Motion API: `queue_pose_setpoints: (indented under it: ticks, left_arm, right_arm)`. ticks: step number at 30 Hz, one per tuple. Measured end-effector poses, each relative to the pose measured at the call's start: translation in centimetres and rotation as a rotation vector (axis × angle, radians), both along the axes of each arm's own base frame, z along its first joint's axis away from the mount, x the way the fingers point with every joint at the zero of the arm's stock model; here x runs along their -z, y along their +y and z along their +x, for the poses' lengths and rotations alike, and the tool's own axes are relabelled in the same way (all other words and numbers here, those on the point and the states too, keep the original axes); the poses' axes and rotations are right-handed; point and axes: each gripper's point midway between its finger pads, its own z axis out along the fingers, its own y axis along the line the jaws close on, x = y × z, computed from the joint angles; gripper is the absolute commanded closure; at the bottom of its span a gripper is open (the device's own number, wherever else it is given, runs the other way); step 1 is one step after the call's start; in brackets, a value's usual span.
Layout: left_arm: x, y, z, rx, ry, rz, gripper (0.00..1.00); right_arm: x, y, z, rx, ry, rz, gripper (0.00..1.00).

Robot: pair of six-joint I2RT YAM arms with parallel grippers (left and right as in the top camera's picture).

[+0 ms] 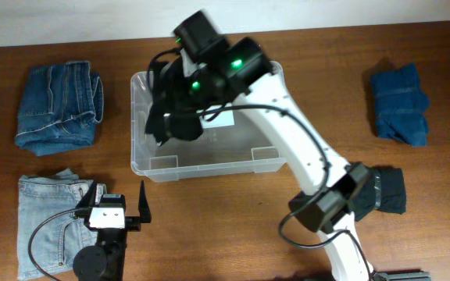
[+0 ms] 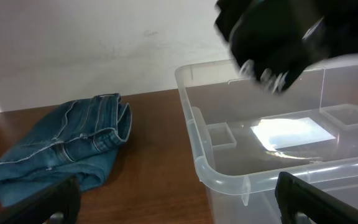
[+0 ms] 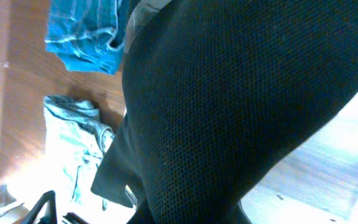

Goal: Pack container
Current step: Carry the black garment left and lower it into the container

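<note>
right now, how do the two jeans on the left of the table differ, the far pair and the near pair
Colour: the far jeans are mid blue, the near jeans pale washed blue. Place: the far jeans lie beside the container, uncovered; the near jeans lie by the left arm, whose cable crosses them. Both are folded denim on the table, outside the container.

Glossy clear plastic container point(image 1: 151, 168), matt black fine-knit cloth garment point(image 3: 241, 93), blue denim jeans point(image 1: 57, 105), smooth brown wooden bench point(image 1: 326, 78).

Even light (glare inside container point(image 2: 229, 180))
</note>
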Motion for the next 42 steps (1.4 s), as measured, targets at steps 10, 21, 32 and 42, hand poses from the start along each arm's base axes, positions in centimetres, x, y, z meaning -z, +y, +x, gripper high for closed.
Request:
queue_pose_setpoints:
  ticks: [10, 21, 32, 42]
  left_arm:
    - [0.0, 0.0, 0.0, 0.000, 0.000, 0.000, 0.01]
    - [0.0, 0.0, 0.0, 0.000, 0.000, 0.000, 0.01]
    - [0.0, 0.0, 0.0, 0.000, 0.000, 0.000, 0.01]
    - [0.0, 0.0, 0.0, 0.000, 0.000, 0.000, 0.01]
  right_arm:
    - [6.2, 1.0, 0.7, 0.046, 0.082, -0.102, 0.90]
    - [9.4, 2.1, 1.9, 0.046, 0.088, -0.104, 0.89]
    - [13.4, 3.9, 2.1, 0.013, 0.115, -0.051, 0.89]
    - [15.2, 4.3, 1.3, -0.002, 0.164, -0.029, 0.47]
